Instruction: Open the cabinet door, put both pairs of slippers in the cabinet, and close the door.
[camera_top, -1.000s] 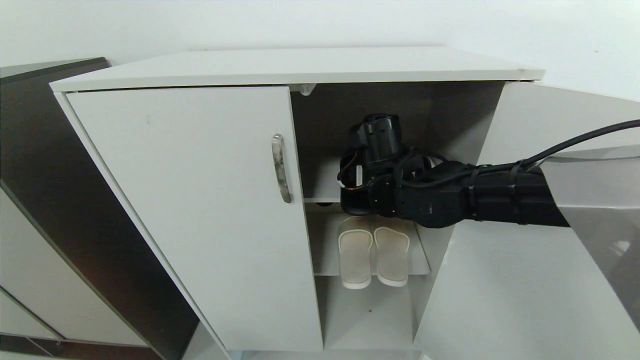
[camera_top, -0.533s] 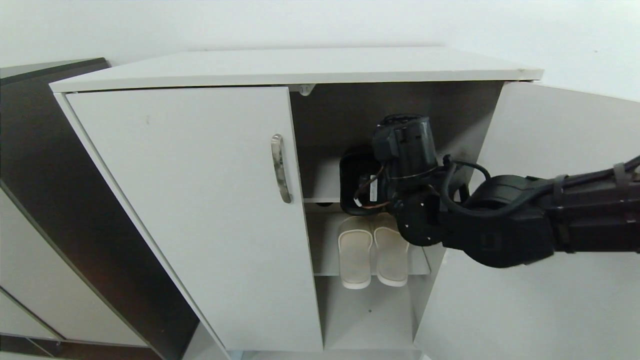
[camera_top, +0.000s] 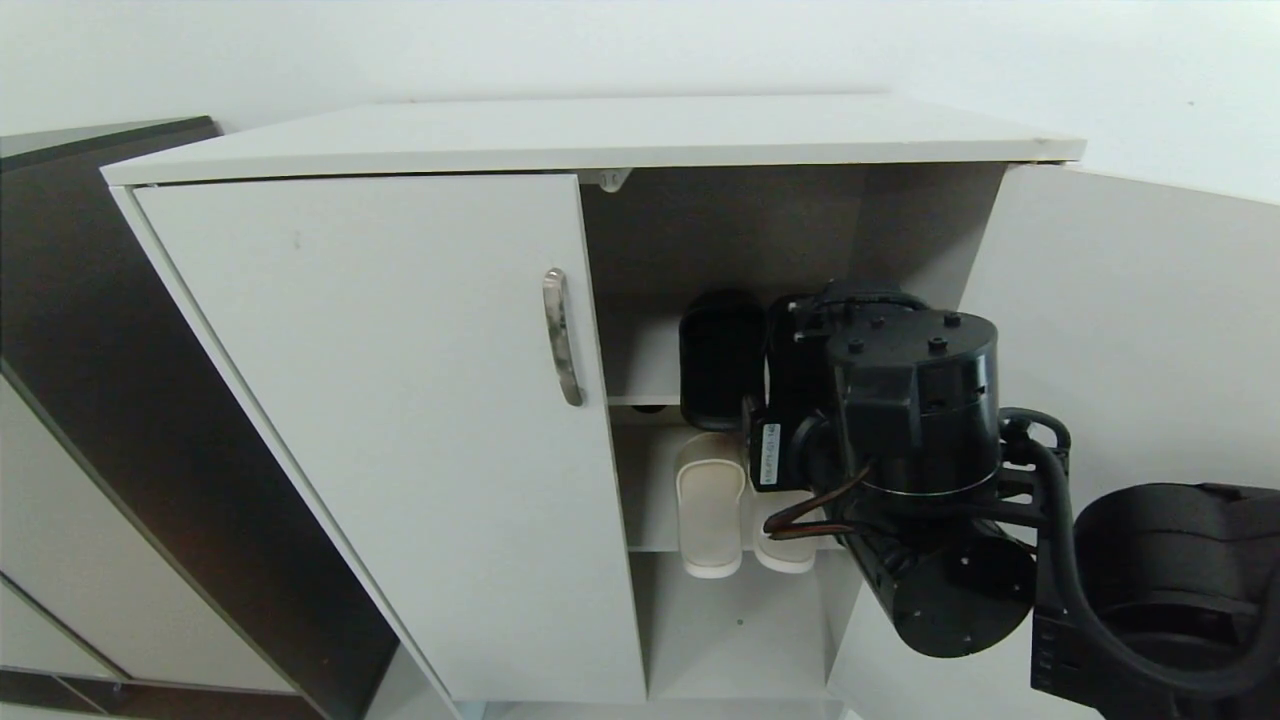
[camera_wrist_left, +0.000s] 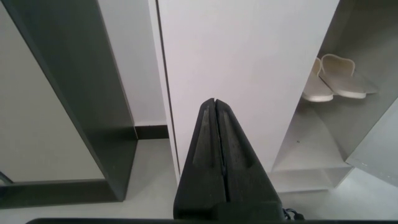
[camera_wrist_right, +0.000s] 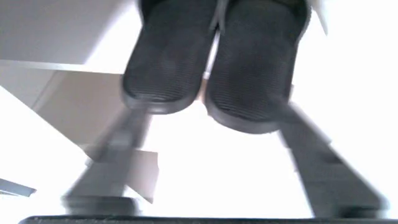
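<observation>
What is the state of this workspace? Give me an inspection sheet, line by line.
Surface: white cabinet, left door shut, right door open.
Job's things: black slippers on the upper shelf; white slippers on the lower shelf, ends past its front edge.
Clutter: nothing seen.
Grippers: left gripper shut, facing the shut door; right gripper open, pointed at the black slippers.
Cables: black cable looped at the right arm's wrist.
Surroundings: white wall; dark panel left of the cabinet.

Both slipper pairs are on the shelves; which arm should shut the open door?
Right: the right gripper, open, is beside the open door, near the black slippers. The left gripper, shut, faces the closed door.
</observation>
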